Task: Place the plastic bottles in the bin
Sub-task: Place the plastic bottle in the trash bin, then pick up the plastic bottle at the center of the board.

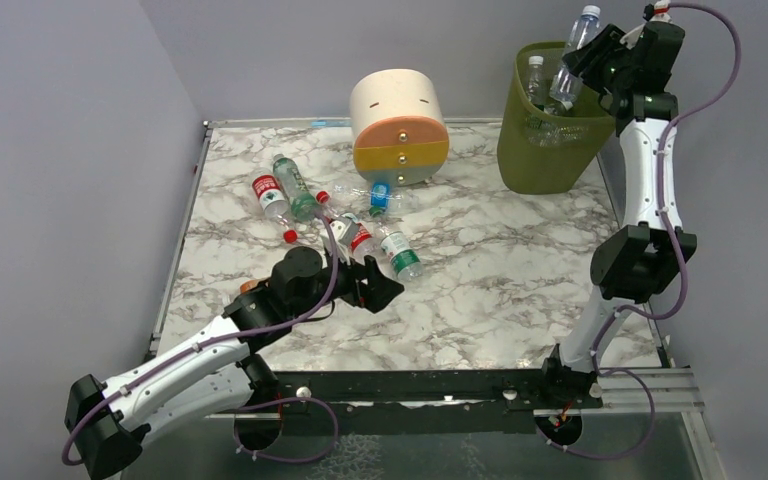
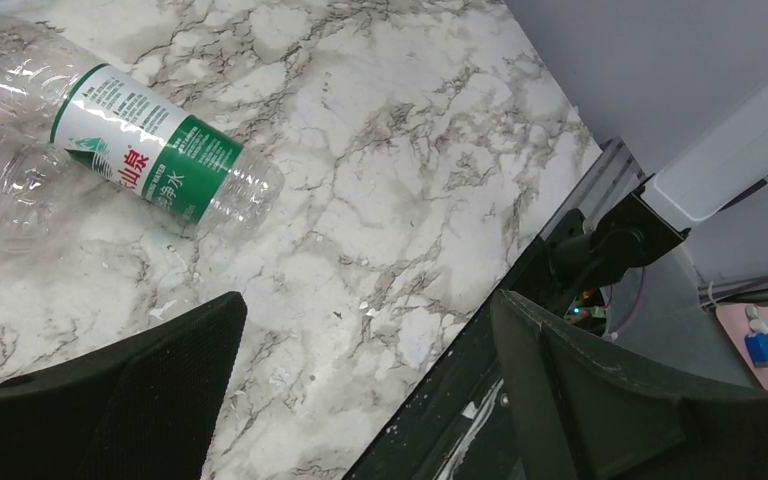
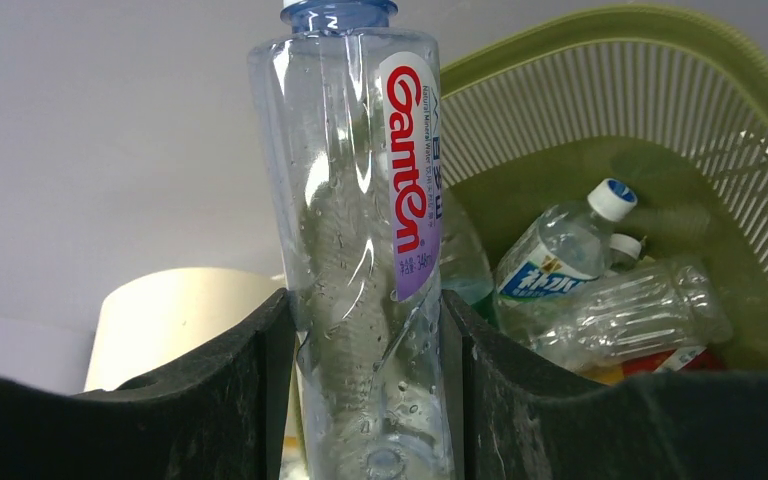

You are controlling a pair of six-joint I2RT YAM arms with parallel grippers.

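Observation:
My right gripper (image 1: pixel 592 52) is shut on a clear plastic bottle (image 3: pixel 365 240) with a white cap and a red-lettered label, held over the rim of the olive-green mesh bin (image 1: pixel 545 140). Several bottles (image 3: pixel 610 300) lie inside the bin (image 3: pixel 660 90). On the marble table, several more bottles (image 1: pixel 335 215) with red, green and blue caps lie in a cluster left of centre. My left gripper (image 1: pixel 392 291) stands open low over the table, just in front of that cluster. A green-labelled bottle (image 2: pixel 150 150) lies beyond its fingers (image 2: pixel 140 390), apart from them.
A cream, orange and yellow round drawer unit (image 1: pixel 398 125) stands at the back between the bottle cluster and the bin. The table's black front rail (image 1: pixel 460 385) runs along the near edge. Grey walls close in at the left and back.

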